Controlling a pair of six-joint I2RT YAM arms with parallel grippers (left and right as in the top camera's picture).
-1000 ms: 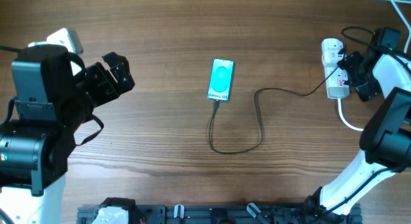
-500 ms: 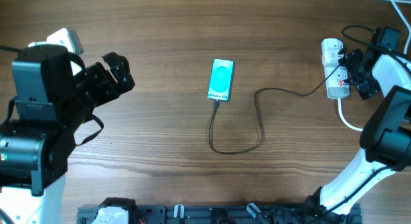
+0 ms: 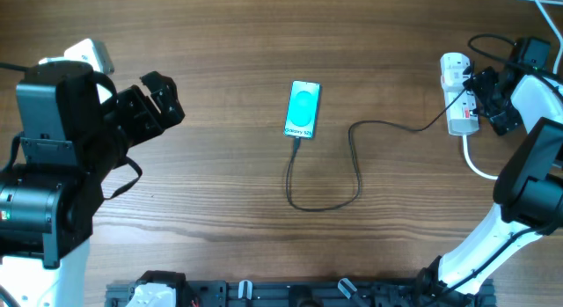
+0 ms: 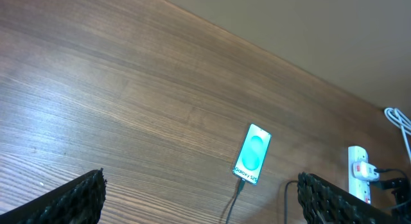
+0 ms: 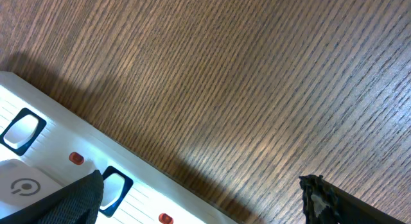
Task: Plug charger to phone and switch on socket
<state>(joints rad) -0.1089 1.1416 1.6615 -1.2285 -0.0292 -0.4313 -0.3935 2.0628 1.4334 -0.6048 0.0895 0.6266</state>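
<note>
The phone [image 3: 303,107] lies screen-up at the table's middle, cyan screen lit. It also shows in the left wrist view [image 4: 252,154]. The black charger cable [image 3: 354,166] meets the phone's lower edge, loops toward the front and runs right to the white socket [image 3: 452,71]. My right gripper [image 3: 480,89] is open, right at the socket. In the right wrist view its left finger overlaps the socket [image 5: 45,150] beside a dark-framed rocker switch [image 5: 117,185], and the right gripper [image 5: 199,208] holds nothing. My left gripper [image 3: 162,98] is open, empty, far left of the phone.
The socket's thick white lead [image 3: 476,164] curves toward the front at the right edge. More white cables [image 3: 538,1] hang at the far right corner. Small red lights [image 5: 76,158] dot the strip. Arm bases stand at both front corners.
My right gripper has shifted very slightly at the socket. The phone, the cable and the left arm have not moved.
</note>
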